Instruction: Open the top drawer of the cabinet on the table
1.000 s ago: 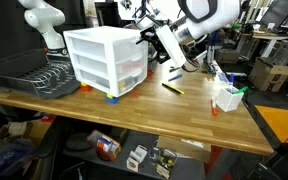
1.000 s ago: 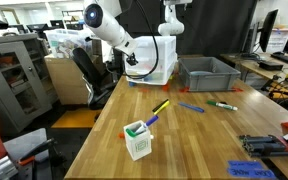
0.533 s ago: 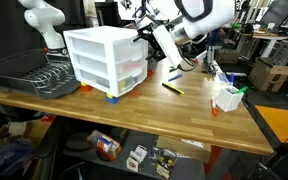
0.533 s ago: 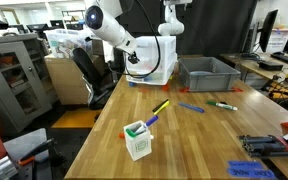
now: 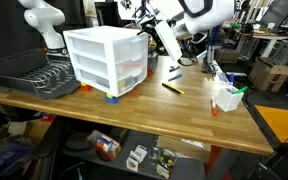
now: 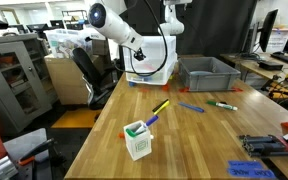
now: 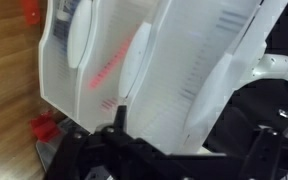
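Wooden table (image 5: 134, 115): cabinet (image 5: 104, 60), dish rack (image 5: 29, 75) (yellow marker (image 5: 173, 88) too)

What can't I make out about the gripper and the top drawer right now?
- Gripper: too small and dark against the cabinet in an exterior view; it's open, but its fingers are hard to make out there.
- Top drawer: any contact with its handle is hidden behind the arm in an exterior view.
- Wrist view: blurred; which drawer front is nearest is unclear.

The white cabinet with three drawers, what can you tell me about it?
The cabinet is a boxy white plastic unit standing upright on the wooden table. It has three wide, cloudy drawers stacked up, all looking shut. Small orange and blue feet hold it up. A black dish rack sits beside it, and the end effector is close to its top drawer.
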`<action>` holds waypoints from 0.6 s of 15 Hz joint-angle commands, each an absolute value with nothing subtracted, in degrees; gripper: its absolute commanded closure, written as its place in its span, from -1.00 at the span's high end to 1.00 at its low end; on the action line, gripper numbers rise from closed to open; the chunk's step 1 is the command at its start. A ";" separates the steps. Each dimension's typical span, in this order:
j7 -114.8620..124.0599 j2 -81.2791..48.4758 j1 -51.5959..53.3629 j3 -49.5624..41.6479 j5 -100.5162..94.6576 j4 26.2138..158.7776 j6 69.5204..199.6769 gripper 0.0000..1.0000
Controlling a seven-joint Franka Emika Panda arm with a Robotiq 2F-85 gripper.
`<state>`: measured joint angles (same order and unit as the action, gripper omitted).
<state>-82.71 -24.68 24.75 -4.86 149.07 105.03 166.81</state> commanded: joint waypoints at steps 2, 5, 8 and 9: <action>-81.94 -26.44 26.75 -7.83 149.07 102.97 164.62 1.00; -81.07 -27.00 27.42 -8.31 149.08 102.93 163.22 1.00; -79.18 -26.65 28.98 -10.43 149.07 103.49 162.23 1.00; -78.67 -26.54 29.54 -11.26 149.07 103.59 162.19 0.98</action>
<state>-80.72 -26.54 27.40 -8.50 149.08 103.71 162.94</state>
